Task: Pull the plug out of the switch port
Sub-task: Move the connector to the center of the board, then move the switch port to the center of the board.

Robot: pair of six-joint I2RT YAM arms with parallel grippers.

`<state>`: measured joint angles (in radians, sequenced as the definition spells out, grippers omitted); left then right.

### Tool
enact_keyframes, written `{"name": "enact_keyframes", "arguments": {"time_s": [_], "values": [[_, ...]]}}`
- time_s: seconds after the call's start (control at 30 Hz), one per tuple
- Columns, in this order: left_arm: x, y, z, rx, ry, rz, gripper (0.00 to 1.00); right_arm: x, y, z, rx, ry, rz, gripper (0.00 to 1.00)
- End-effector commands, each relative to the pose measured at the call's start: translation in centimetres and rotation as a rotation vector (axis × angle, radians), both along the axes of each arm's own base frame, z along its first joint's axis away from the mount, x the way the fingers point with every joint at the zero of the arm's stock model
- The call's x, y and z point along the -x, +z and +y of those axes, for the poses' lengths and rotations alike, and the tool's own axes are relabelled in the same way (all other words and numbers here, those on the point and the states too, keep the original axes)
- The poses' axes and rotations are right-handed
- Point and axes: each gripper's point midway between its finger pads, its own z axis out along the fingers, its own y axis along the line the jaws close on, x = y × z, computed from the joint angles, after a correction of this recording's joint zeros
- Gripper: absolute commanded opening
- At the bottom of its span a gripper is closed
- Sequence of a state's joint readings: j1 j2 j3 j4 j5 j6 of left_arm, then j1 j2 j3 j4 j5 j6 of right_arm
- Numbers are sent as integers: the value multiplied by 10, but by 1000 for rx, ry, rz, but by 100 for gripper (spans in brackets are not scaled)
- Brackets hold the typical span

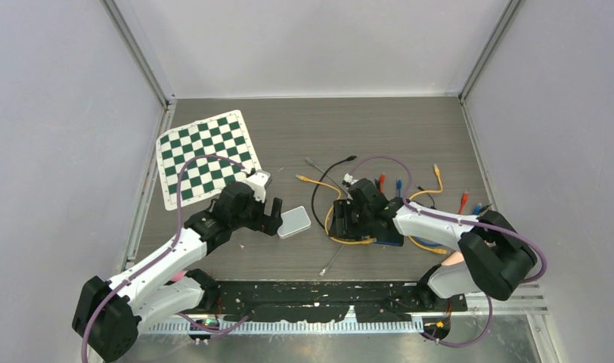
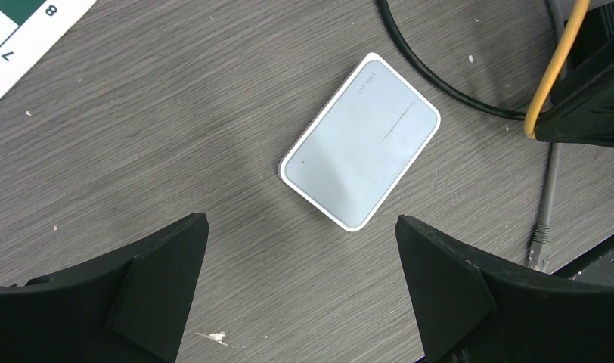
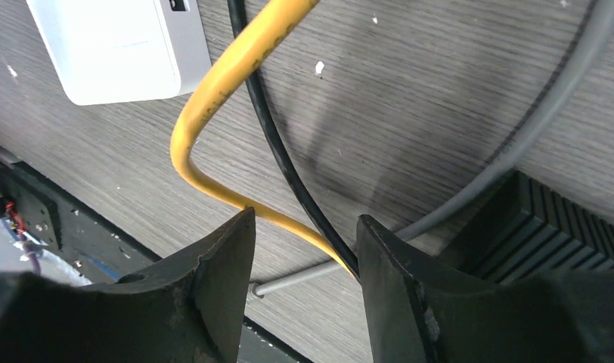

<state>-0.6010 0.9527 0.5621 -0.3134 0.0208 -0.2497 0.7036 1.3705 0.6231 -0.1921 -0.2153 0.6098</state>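
Switch (image 2: 361, 141): white, flat, rounded corners. Left gripper (image 2: 300, 223) gapes wide and empty above it. Right gripper (image 3: 305, 227) is half-open, with the yellow cable (image 3: 184, 144) running loosely between.

Top cam overhead; wrist cams close, downward; all share switch (image 1: 294, 221).

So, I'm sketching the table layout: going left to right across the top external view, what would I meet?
Checkerboard → left claw → white switch → right claw.
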Motion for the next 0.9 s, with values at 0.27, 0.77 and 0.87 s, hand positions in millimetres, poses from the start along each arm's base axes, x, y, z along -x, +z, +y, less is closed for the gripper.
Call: {"name": "enact_keyframes", "arguments": {"time_s": [0.27,0.77,0.87], "values": [[-8,11,-2,-5,-5,-33,100,22,15,34,-285,-95,79,59],[-13,16,0,17,66,-31,100,-10,92,-27,-92,-246,-244,60],[-13,13,5,59,149,-3,100,-14,126,-18,-187,-191,-346,60]]}}
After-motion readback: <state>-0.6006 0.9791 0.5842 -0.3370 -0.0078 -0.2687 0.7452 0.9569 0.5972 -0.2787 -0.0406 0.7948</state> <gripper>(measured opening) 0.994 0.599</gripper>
